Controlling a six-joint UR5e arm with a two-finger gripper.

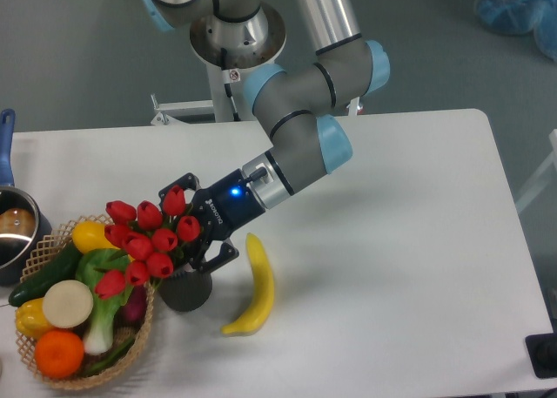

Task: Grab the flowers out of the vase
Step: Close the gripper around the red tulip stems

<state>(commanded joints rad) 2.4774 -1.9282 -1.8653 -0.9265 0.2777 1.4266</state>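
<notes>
flowers: red buds, green leaves
vase: dark cylinder, near tabletop's front-left edge
jaws: spread around the stems, arm angled down

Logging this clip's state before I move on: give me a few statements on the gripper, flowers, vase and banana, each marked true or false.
1. The flowers are in the vase. True.
2. The gripper is at the flowers, above the vase. True.
3. The banana lies in the basket. False: it lies on the table, right of the vase.
4. The vase lies tipped over. False: it stands upright.
5. The gripper holds the banana. False: the banana lies apart from it.
</notes>
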